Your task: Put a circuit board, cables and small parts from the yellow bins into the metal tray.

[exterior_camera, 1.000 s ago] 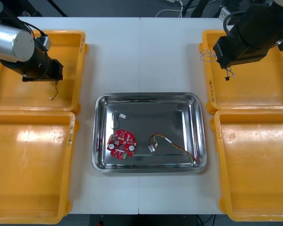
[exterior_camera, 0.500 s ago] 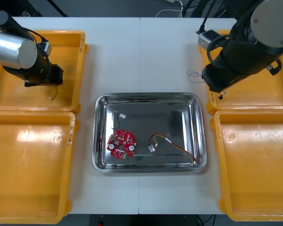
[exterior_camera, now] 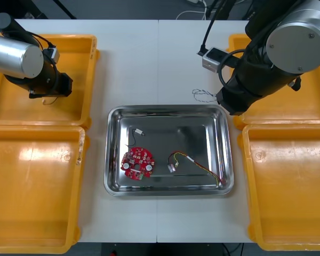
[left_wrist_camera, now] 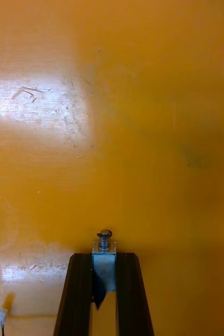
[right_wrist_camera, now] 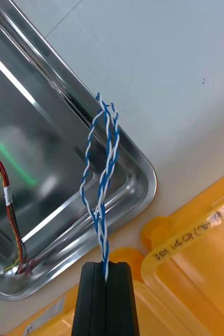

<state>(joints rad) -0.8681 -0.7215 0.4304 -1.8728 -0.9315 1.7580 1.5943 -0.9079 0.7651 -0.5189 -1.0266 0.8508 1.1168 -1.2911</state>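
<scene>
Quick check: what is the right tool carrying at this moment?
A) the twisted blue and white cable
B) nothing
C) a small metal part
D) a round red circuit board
A: the right tool is shut on the twisted blue and white cable, close to a corner of the metal tray.

Shiny metal tray (exterior_camera: 168, 109), glossy plastic bins (exterior_camera: 34, 192)

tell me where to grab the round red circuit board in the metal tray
Probably by its rim, from straight above: the round red circuit board lies flat on the shiny metal tray floor, so only opposite edges offer a hold. Pinch front to back; the tray wall crowds its left.
</scene>
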